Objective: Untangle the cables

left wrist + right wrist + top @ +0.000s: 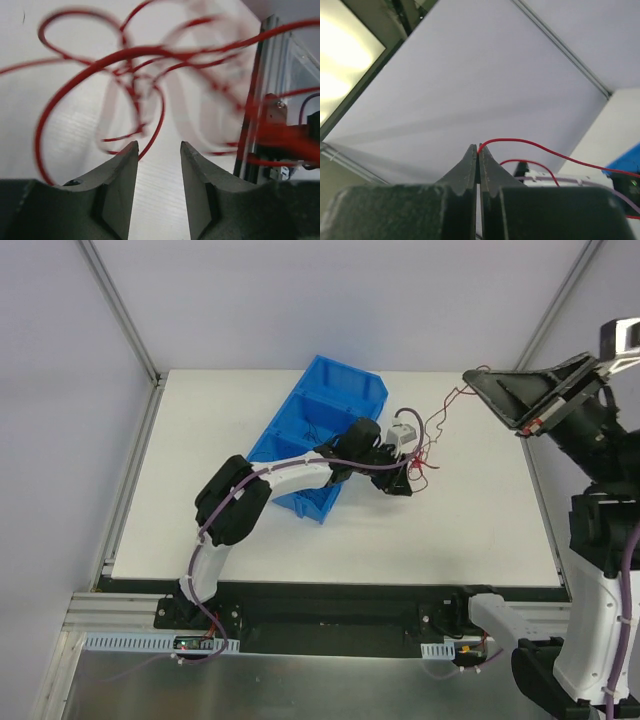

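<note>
A tangle of thin red cables (420, 455) hangs above the white table right of the blue bins. My left gripper (408, 472) sits low at the tangle; in the left wrist view it (159, 146) is open, with red cable loops (127, 75) just ahead of the fingertips and nothing between the jaws. My right gripper (472, 377) is raised at the back right and shut on a red cable (447, 400) that runs down to the tangle. In the right wrist view the gripper (479, 148) pinches the red cable (530, 144) at its tips.
A row of blue bins (320, 425) lies diagonally on the table (480, 530), under my left arm. A small grey-white camera (404, 431) sits on my left gripper. Aluminium frame posts (118, 305) stand at the back corners.
</note>
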